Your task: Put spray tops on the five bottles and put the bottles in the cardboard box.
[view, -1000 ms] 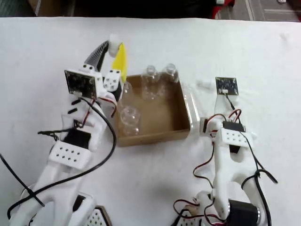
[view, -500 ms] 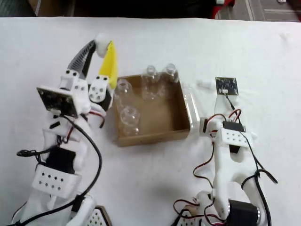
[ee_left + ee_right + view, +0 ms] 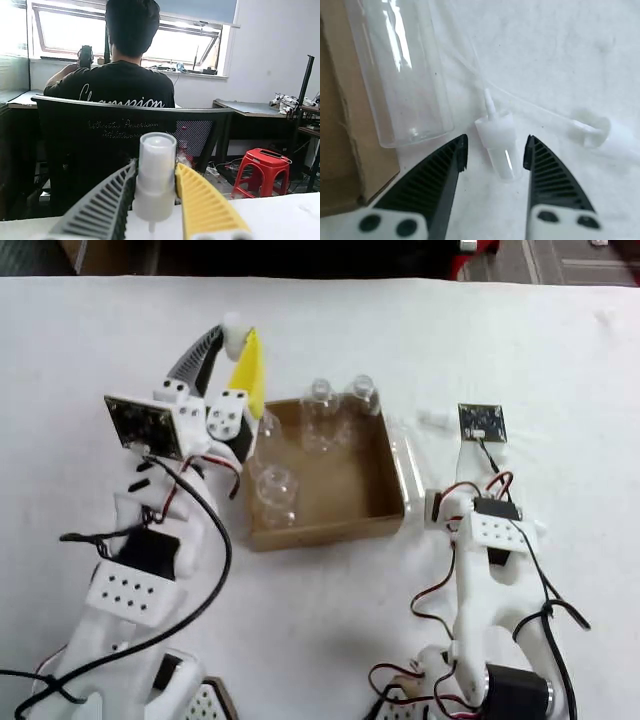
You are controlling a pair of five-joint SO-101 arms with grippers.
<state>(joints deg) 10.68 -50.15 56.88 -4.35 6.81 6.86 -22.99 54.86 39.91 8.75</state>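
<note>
1. Capping is judged to be the step in hand. A spray top [image 3: 156,172] is clenched in the left pincer [image 3: 155,175], gripped between its grey and yellow fingers with the nozzle end up and the stem down.
2. That pincer is held above the tabletop [image 3: 560,360], just past the far left corner of the cardboard box [image 3: 340,530].
3. Four bottles [image 3: 275,490] are seen upright inside the box: two at its far side, and two along its left side. Their necks appear bare, though this cannot be settled from above.
4. A fifth bottle [image 3: 400,75] is lying on its side on the tabletop, just beside the right wall of the box.
5. The right pincer [image 3: 495,144] is released and set low over the tabletop. Its black fingers straddle a second spray top [image 3: 496,132] that lies near the fallen bottle, and no contact with it can be made out.
6. A third spray top [image 3: 592,131] lies farther right, with a thin tube running from it.
7. The task is judged to be at an early stage, with no bottle clearly capped.
8. For the next move, the held top would need to be brought over the neck of the nearest bottle. The stem would have to be lined up with the opening, and the top then lowered and seated.
</note>
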